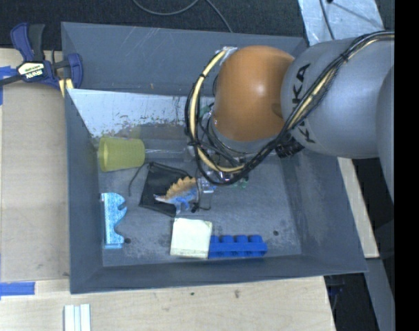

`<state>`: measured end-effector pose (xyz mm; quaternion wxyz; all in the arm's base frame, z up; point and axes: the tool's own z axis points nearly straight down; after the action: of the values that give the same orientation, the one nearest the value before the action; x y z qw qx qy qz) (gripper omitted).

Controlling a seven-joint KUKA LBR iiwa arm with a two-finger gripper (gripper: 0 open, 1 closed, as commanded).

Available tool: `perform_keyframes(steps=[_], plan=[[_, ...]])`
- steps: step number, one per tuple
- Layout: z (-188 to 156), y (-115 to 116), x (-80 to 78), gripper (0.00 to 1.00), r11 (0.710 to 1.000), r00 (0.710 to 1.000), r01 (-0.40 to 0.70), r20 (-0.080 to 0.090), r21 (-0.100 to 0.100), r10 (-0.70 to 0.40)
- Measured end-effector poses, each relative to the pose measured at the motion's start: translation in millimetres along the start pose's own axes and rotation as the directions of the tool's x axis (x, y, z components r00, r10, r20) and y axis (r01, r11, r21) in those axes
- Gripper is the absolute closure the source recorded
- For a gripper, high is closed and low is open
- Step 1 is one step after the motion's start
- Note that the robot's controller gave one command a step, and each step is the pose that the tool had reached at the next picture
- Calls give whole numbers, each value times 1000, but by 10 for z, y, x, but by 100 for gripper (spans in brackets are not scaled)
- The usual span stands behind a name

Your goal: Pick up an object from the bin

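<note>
Grasp step: claw (203, 190) low beside small orange-and-blue toy (180, 187) on flat black pad (156, 186), open or closed can't tell; next needs firm pinch, lift

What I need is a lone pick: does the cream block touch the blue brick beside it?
Touching. The camera view shows the blue brick butted against the side of the cream block, with no gap visible between them.

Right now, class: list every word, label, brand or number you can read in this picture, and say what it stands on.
"KA": large dark letters on the grey arm, the rest of the word hidden by cables.
No readable text on the things in the bin: the yellow cup, cream block and blue brick show none.
</note>
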<state>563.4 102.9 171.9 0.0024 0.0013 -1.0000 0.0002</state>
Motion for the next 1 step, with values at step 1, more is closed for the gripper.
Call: perform_keyframes(steps=[1], plan=[[-49,-4,-14,0,1000,1000,-2,8,-1,2]])
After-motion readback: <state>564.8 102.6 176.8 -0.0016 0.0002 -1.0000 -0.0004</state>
